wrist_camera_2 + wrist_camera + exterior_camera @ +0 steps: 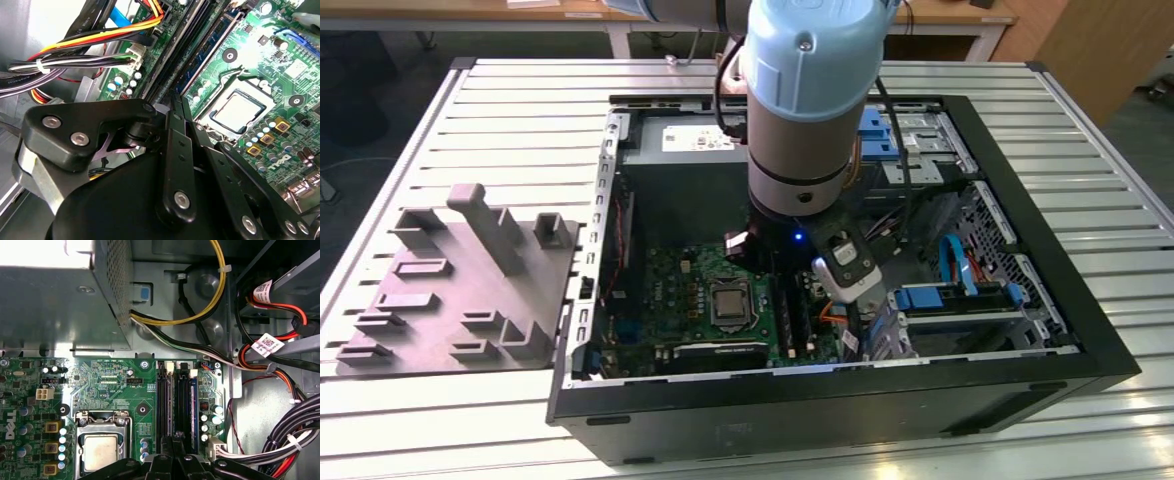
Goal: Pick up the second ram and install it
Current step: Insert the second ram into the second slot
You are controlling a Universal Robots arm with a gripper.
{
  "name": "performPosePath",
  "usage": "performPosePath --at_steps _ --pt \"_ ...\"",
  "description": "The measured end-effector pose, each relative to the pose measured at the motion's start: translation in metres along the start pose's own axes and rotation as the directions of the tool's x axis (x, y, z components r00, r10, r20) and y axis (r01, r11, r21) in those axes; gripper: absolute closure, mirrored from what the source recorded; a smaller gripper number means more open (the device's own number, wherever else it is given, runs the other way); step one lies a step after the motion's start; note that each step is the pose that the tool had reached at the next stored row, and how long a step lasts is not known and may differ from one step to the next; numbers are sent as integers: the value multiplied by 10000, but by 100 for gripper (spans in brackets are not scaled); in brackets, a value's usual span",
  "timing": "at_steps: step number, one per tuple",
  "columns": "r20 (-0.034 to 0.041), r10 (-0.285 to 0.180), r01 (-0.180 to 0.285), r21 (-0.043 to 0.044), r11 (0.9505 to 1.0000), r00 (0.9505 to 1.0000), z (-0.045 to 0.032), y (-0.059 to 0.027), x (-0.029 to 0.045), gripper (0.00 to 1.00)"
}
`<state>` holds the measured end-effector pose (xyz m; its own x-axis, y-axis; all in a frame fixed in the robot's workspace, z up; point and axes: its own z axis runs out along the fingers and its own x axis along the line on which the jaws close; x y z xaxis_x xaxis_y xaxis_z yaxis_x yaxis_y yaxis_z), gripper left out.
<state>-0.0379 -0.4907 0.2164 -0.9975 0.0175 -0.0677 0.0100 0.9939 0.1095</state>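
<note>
— Where is your hand now?

— Down inside the open case [1067, 330], low over the green motherboard [120, 390]. My gripper [175, 442] has its fingers drawn narrow, nearly together (I cannot tell whether anything thin is pinched between them).

— And the second ram?

— I take it to be the dark board standing on edge, the second ram [179, 405], in the bank of black memory slots [165, 405], straight ahead of my fingertips and just beyond them. Its long axis runs away from me along the slots, towards the grey power-supply box [50, 300]. My fingers lie in line with it, not across it. That is a judgement: board and slot are both dark and hard to part.

— Anything next to it?

— A stick with a blue strip [192, 410] sits in the neighbouring slot, on the cable side. On the other side, near but apart, is the processor socket [102, 450].

— What crowds you?

— The bundled cables [280, 450] hang close beside the slots (the second wrist view shows the cables close to my knuckles), and white connectors sit at the board's edge. Above the slot bank itself nothing stands in my way.
</note>
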Motion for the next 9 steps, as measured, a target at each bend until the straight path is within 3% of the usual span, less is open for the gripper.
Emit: performPosePath --at_steps 4,5,9 --pt "4 1 -1 -13 10000 10000 6 1 0 87" --pt "3 0 0 -8 10000 10000 5 0 0 81" --pt "0 0 0 0 10000 10000 1 0 0 81"
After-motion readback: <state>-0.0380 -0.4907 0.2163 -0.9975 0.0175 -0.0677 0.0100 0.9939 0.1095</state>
